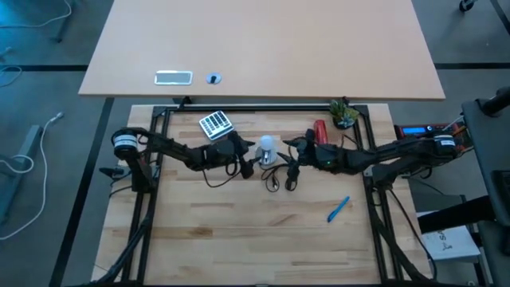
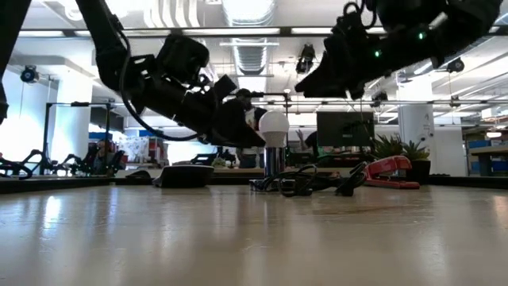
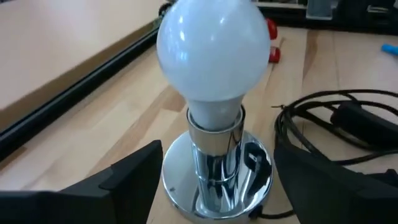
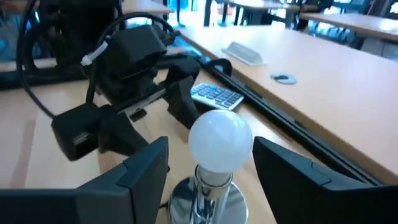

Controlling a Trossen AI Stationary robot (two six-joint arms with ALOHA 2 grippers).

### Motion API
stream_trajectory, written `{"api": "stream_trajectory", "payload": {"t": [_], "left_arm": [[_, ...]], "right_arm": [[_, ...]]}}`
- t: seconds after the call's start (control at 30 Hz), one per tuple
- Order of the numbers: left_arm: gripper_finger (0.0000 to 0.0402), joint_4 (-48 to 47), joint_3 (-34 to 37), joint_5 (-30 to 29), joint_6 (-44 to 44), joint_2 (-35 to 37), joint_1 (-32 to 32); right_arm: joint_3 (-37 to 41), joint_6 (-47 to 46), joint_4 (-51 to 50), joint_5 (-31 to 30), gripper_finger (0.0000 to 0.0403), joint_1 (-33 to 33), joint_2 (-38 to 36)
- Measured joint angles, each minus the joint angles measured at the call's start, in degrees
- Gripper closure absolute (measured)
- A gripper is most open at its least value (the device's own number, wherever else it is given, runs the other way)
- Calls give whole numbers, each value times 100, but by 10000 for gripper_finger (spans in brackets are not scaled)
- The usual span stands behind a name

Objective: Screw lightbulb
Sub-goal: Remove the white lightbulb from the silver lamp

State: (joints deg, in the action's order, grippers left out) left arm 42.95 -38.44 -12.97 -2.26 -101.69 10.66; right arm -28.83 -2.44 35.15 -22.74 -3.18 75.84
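Left wrist view: lightbulb (image 3: 213, 50) seemingly socketed

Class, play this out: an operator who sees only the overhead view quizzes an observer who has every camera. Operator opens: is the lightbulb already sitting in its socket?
Observer: Yes. The left wrist view shows the lightbulb upright, its neck inside the shiny socket.
Operator: Is the left end effector gripping anything?
Observer: No. The left end effector is open, its fingers either side of the socket base without touching it.
Operator: And the right one?
Observer: The right end effector is open too, with the bulb standing in the gap between its fingers, untouched.
Operator: What lies beside the socket?
Observer: From table height, a tangle of black cord and a red stapler.
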Motion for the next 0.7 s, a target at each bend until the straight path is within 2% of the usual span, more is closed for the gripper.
{"api": "stream_trajectory", "payload": {"t": [0.2, 0.37, 0.6, 0.7], "left_arm": [[117, 90, -132, -1, 17, -423, 22], [124, 112, -524, -1, -29, -900, 31], [121, 98, -966, 0, -284, -1547, 67], [122, 237, -1071, -6, -385, -1759, 87]], "right_arm": [[203, -688, 522, -146, 187, -5, 816], [-76, -955, 1051, -179, 179, -37, 1569], [-525, -1138, 1085, -308, 161, -111, 2312], [-660, -1336, 1163, -582, 155, -153, 2533]]}}
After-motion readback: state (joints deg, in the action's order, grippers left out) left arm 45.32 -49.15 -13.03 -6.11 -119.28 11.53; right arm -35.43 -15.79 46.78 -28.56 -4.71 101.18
